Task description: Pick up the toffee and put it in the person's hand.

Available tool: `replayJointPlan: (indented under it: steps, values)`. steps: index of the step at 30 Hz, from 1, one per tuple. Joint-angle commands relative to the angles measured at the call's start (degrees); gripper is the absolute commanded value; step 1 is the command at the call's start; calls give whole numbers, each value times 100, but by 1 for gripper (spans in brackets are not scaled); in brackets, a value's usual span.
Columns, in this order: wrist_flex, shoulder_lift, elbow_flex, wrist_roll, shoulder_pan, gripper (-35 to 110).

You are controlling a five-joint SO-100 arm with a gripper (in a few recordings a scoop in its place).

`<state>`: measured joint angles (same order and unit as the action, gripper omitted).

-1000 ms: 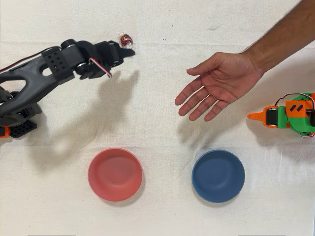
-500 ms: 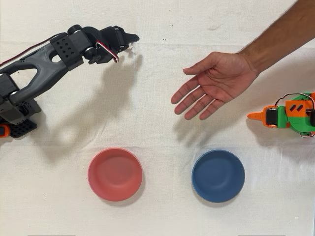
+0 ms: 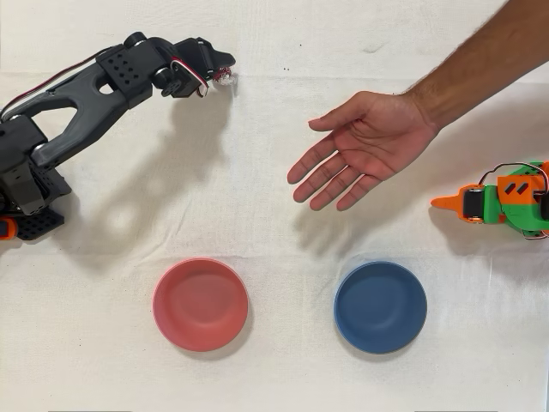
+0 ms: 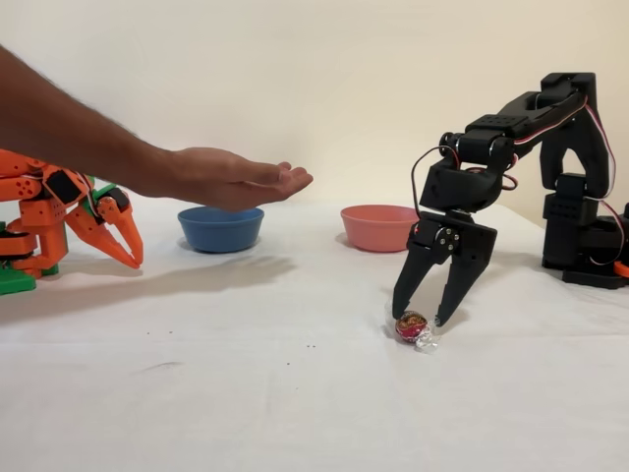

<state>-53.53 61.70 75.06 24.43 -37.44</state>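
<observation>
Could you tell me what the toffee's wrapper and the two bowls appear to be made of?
The toffee wrapper looks like thin clear plastic film or foil: crinkled, glinting. The pink bowl and blue bowl seem matte plastic or silicone: uniform colour, smooth, soft sheen. Not certain.

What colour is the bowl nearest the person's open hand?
Blue: the round blue bowl, clearest in the overhead view.

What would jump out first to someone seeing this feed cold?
In the fixed view, the black arm's gripper points straight down with its jaws spread over the toffee, which lies on the white tablecloth. Next is the person's hand, held open, palm up, in the air above the table at the left, apart from the gripper. Behind stand a blue bowl and a pink bowl.
</observation>
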Motion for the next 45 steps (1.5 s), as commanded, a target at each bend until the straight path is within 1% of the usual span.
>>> replayJointPlan:
  steps: [1, 13, 17, 24, 37, 45]
  values:
    - [18, 158, -483, 105, -97, 28]
    - [105, -62, -466, 606, -35, 31]
    - [334, -70, -272, 809, 62, 31]
    - [404, -123, -158, 809, 141, 30]
    - [431, -79, 343, 1301, 158, 27]
    - [439, -9, 431, 1266, 132, 24]
